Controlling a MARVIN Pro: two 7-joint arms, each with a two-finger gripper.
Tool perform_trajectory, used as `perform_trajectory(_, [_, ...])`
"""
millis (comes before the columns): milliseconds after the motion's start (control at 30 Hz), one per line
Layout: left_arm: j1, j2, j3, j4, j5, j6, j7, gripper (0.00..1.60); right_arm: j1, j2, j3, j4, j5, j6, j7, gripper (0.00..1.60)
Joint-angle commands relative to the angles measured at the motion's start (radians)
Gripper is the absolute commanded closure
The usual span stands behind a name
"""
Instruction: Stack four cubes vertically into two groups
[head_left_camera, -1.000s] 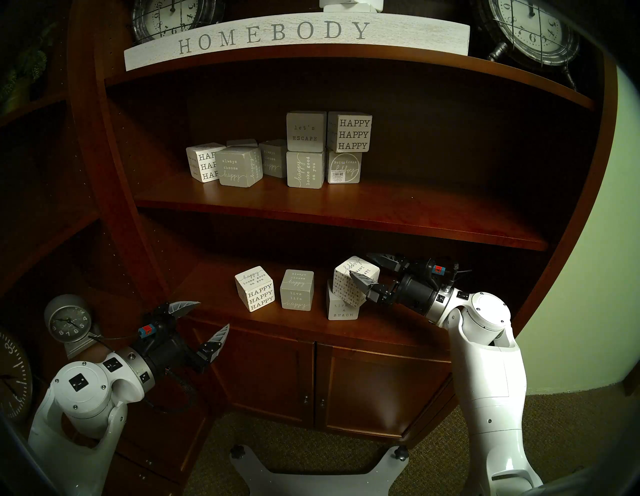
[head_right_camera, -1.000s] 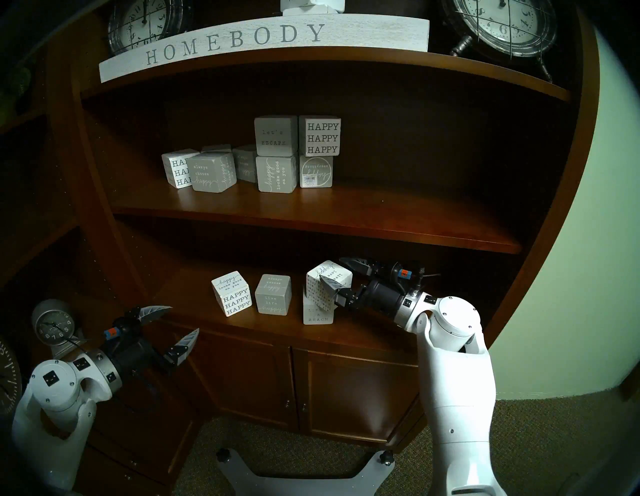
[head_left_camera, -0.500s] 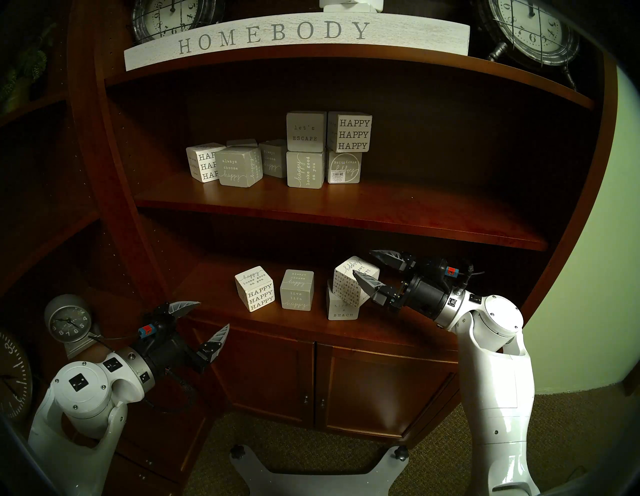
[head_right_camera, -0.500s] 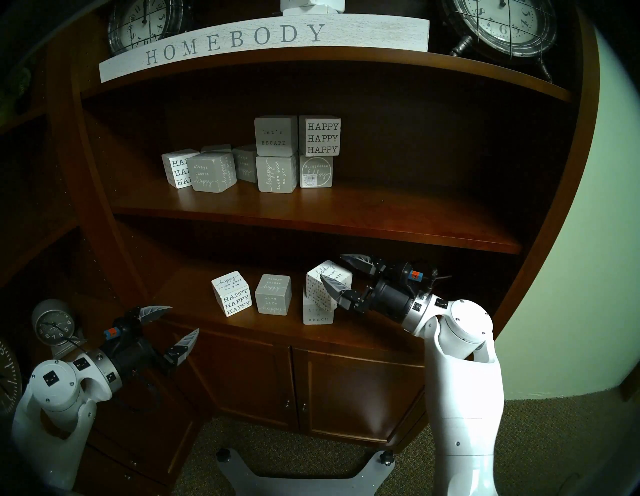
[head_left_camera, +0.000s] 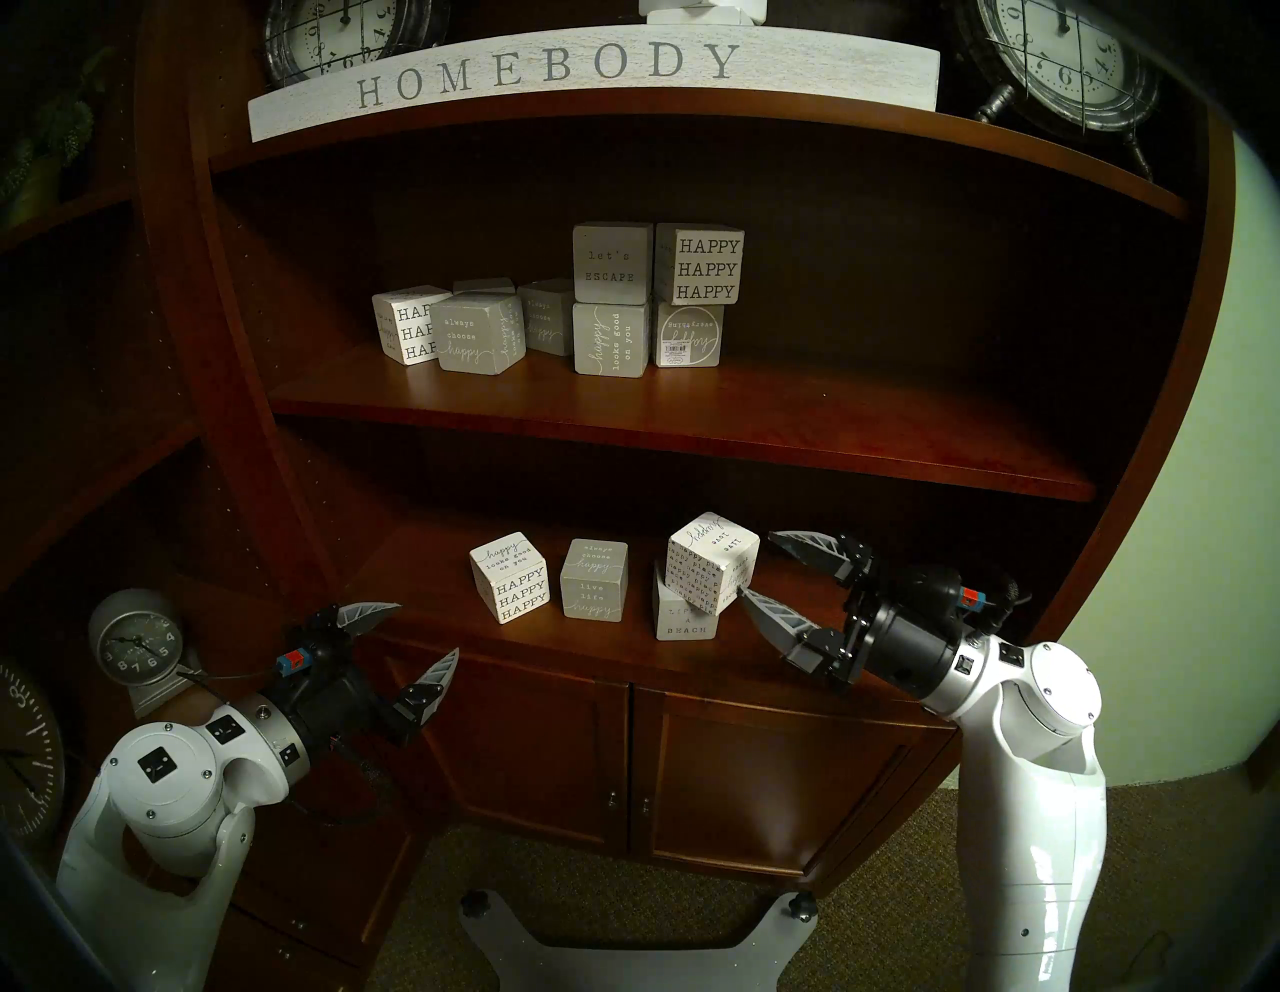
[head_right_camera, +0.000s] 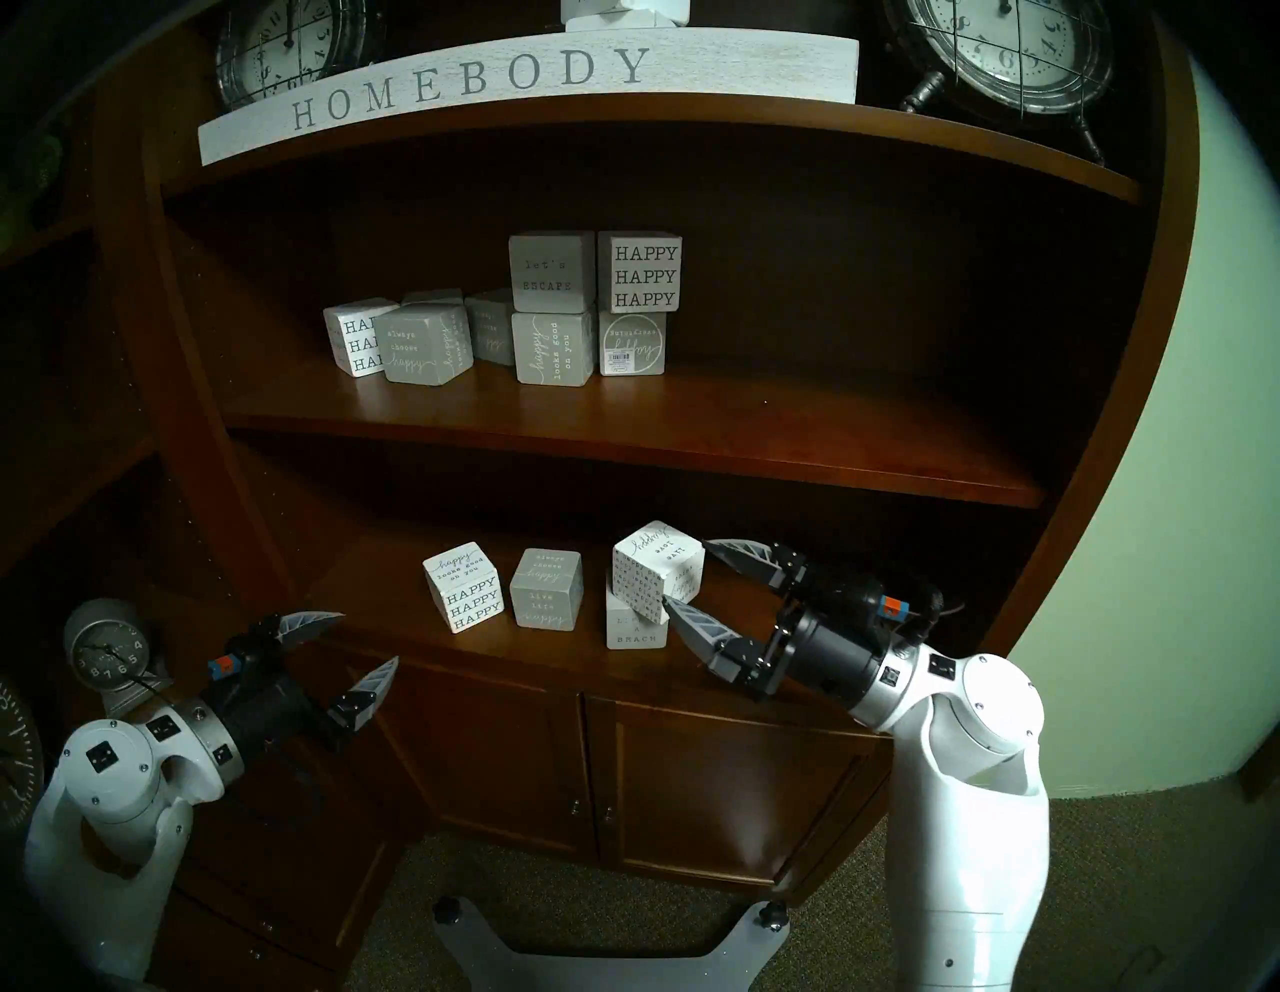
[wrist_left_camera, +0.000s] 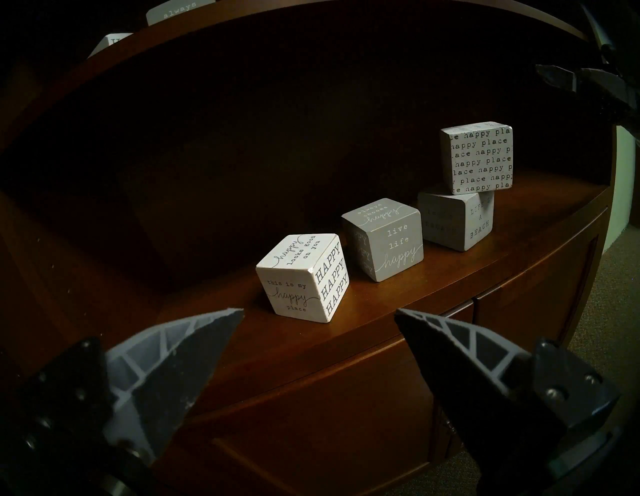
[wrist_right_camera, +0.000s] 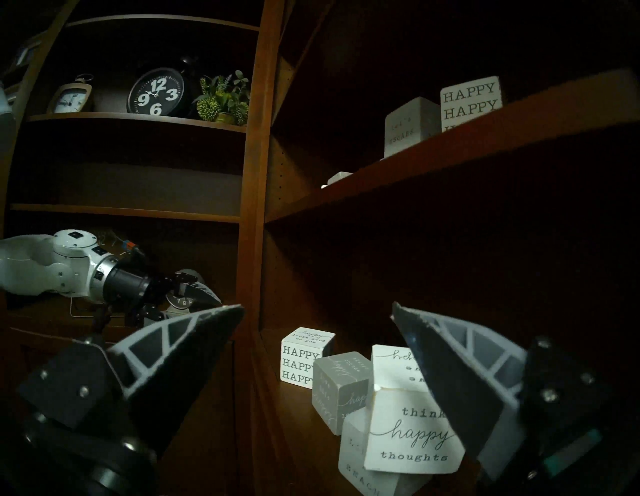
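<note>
Lower shelf (head_left_camera: 817, 665) of a wooden bookcase, carrying the four cubes of the task in a row near its front edge. Toward the right end, the "think happy thoughts" cube (head_left_camera: 712, 562) sits on the "LIFE'S A BEACH" cube (head_left_camera: 682, 618), twisted out of line with it and overhanging toward the front edge; this pair reads as the first finished group. To their left, the "live life happy" cube (head_left_camera: 594, 579) and the "HAPPY HAPPY HAPPY" cube (head_left_camera: 510, 576) stand singly on the board, just beside each other, presumably the second group, not yet stacked.

The right gripper (head_left_camera: 755, 564) hangs level just to the right of the stack, fingers spread wide and empty, one tip close by the top cube's lower corner; whether it touches cannot be told. The left gripper (head_left_camera: 422, 629) hovers off the shelf's left front corner, likewise spread and empty, pointing slightly downward toward the two single cubes.
</note>
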Motion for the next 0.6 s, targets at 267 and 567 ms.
perform_trajectory(267, [-0.002, 0.002, 0.0, -0.013, 0.001, -0.002, -0.001, 0.0, -0.221, -0.137, 0.105, -0.069, 0.037, -0.094, -0.001, 0.0])
perform_trajectory(567, [-0.002, 0.002, 0.0, -0.014, 0.002, -0.002, -0.001, 0.0, -0.345, -0.205, 0.009, -0.11, -0.003, -0.251, -0.184, 0.0])
